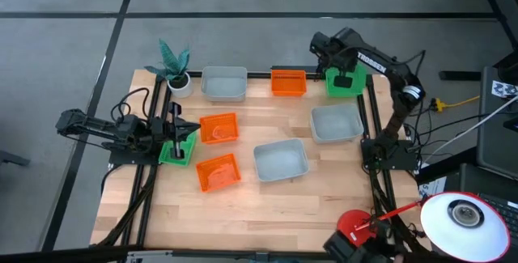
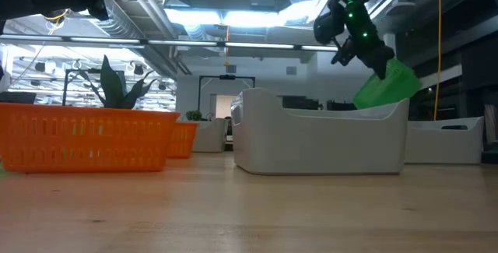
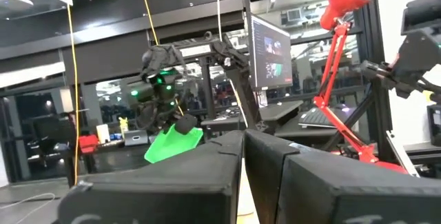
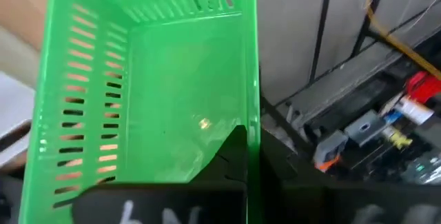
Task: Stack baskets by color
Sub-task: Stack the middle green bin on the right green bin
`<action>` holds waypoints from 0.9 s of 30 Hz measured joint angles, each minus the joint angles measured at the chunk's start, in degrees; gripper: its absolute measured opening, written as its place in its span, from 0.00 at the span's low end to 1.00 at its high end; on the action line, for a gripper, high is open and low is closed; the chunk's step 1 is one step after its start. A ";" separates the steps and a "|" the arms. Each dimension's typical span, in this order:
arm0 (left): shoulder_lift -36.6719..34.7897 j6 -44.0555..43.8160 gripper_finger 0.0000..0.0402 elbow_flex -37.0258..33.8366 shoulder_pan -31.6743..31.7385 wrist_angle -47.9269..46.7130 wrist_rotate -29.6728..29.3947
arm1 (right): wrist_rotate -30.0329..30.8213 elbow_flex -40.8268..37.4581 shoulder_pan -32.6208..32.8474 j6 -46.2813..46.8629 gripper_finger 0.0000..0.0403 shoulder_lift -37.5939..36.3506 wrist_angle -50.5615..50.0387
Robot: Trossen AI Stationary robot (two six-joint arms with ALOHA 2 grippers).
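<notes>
My right gripper (image 1: pixel 343 72) is shut on a green basket (image 1: pixel 346 83) held over the table's far right corner. In the low view this basket (image 2: pixel 387 86) hangs tilted above a grey basket (image 2: pixel 319 138). My left gripper (image 1: pixel 175 127) is shut and holds nothing; it hovers at the left edge over a second green basket (image 1: pixel 178 153) that rests on the table. Three orange baskets (image 1: pixel 218 128) (image 1: pixel 218 172) (image 1: pixel 288 82) and three grey ones (image 1: pixel 224 83) (image 1: pixel 336 123) (image 1: pixel 281 160) stand singly on the table. My right gripper pinches one side wall (image 4: pixel 252 111) of the green basket at its rim, one finger (image 4: pixel 233 156) inside and the other outside. The fingers come slanting down from above. The basket is lifted clear and hangs tilted below them.
A white pot with a teal plant (image 1: pixel 175 75) stands at the far left corner. A red lamp (image 1: pixel 356 226) sits off the near right corner. Black frame rails run along the table's left and right edges. Bare wood lies along the near edge.
</notes>
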 joint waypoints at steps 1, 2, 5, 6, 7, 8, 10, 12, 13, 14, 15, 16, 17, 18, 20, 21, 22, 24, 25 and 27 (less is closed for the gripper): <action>0.00 0.03 0.02 0.00 -0.01 -0.01 0.00 | 0.02 1.14 -0.49 0.39 0.00 0.56 0.23; 0.00 0.03 0.02 0.00 -0.01 0.00 0.00 | 0.00 2.06 -0.92 0.09 0.00 0.97 0.49; -0.02 0.05 0.02 0.00 0.01 -0.02 0.00 | -0.07 3.73 -2.07 -4.23 0.00 1.85 0.57; -0.02 0.05 0.02 0.00 0.01 -0.02 0.00 | -0.55 3.81 -2.43 -5.48 0.00 2.11 0.58; -0.02 0.05 0.02 0.00 -0.01 -0.02 0.00 | -1.98 3.82 -2.95 -6.38 0.00 2.40 0.59; -0.02 0.05 0.02 0.00 0.00 -0.02 0.00 | -3.71 3.82 -3.40 -7.10 0.00 2.71 0.59; 0.00 0.05 0.02 0.01 0.00 -0.02 0.00 | -7.07 3.80 -4.14 -8.40 0.00 3.42 0.92; -0.02 0.05 0.02 0.02 -0.01 -0.02 0.00 | -7.01 3.79 -4.39 -8.59 0.00 4.29 2.52; -0.02 0.07 0.02 0.00 -0.01 -0.02 0.00 | -6.64 3.79 -4.47 -8.81 0.00 4.61 3.68; -0.02 0.07 0.02 0.00 0.01 -0.02 0.00 | -6.38 3.79 -4.47 -9.72 0.00 4.86 4.51; -0.01 0.07 0.02 0.00 0.00 -0.02 0.00 | -6.47 3.79 -4.47 -11.02 0.00 4.99 5.28; -0.02 0.07 0.02 0.02 -0.01 -0.02 0.00 | -6.90 3.79 -4.47 -12.67 0.00 5.07 6.10; -0.02 0.07 0.02 0.00 0.01 -0.02 0.00 | -7.63 3.81 -4.47 -14.49 0.00 5.21 6.66; -0.02 0.07 0.02 0.02 0.00 -0.02 0.00 | -8.20 3.82 -4.47 -16.00 0.00 5.41 6.84; -0.02 0.07 0.02 0.02 0.01 -0.02 0.00 | -8.58 3.79 -4.59 -18.12 0.00 5.78 6.70; -0.02 0.07 0.02 0.00 0.01 -0.02 0.00 | -8.83 3.79 -4.80 -18.80 0.00 5.84 6.62; -0.02 0.07 0.02 0.02 0.00 -0.02 0.00 | -9.21 3.79 -5.08 -18.93 0.00 5.88 6.59; -0.02 0.07 0.02 0.02 -0.01 -0.02 0.00 | -10.52 3.79 -5.93 -19.03 0.00 5.88 6.61; -0.02 0.07 0.02 0.02 0.01 -0.02 0.00 | -11.46 3.79 -6.38 -18.99 0.00 5.88 6.64; -0.02 0.07 0.02 0.02 -0.01 -0.04 0.00 | -13.25 3.79 -7.31 -18.81 0.00 5.88 6.80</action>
